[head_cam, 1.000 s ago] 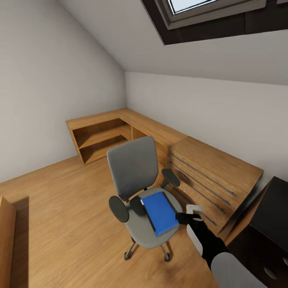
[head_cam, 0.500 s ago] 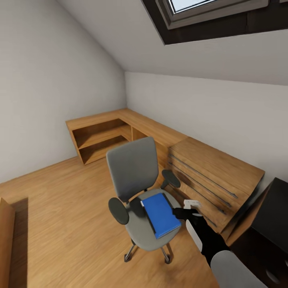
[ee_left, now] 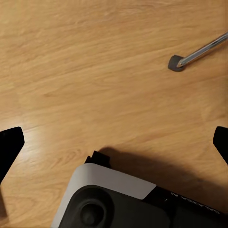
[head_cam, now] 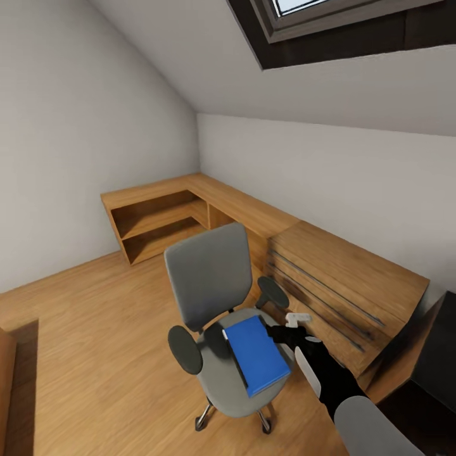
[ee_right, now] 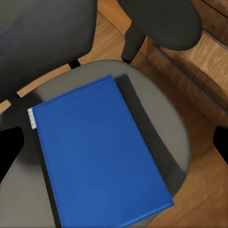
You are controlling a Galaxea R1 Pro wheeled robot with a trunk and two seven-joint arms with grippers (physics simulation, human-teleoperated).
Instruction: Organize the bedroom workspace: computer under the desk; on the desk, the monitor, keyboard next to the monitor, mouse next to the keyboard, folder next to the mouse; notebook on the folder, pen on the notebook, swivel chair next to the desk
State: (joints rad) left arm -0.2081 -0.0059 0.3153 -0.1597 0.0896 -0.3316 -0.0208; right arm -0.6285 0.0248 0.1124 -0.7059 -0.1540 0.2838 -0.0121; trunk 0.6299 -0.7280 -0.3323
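Note:
A grey swivel chair [head_cam: 209,272] stands on the wooden floor in front of the corner desk [head_cam: 215,199]. On its seat lies a blue folder [head_cam: 256,354] [ee_right: 97,156], flat, with a dark strip along one long edge. My right gripper [head_cam: 280,333] [ee_right: 114,147] hovers just above the folder's edge on the armrest side, open, with nothing between its fingers [ee_right: 9,152]. My left gripper [ee_left: 114,142] is open and points down at bare floor above the robot's base [ee_left: 109,199]. Monitor, keyboard, mouse, notebook, pen and computer are out of view.
A wooden chest of drawers [head_cam: 335,285] stands to the right of the chair, close to its armrest [head_cam: 273,292] [ee_right: 166,19]. A black piece of furniture [head_cam: 437,354] is at the far right. Open shelves [head_cam: 158,221] sit under the desk's left wing. A chair leg with caster [ee_left: 176,62] is near my base.
My right gripper has advanced toward the chair and now hangs over the folder's edge. The head view has shifted slightly.

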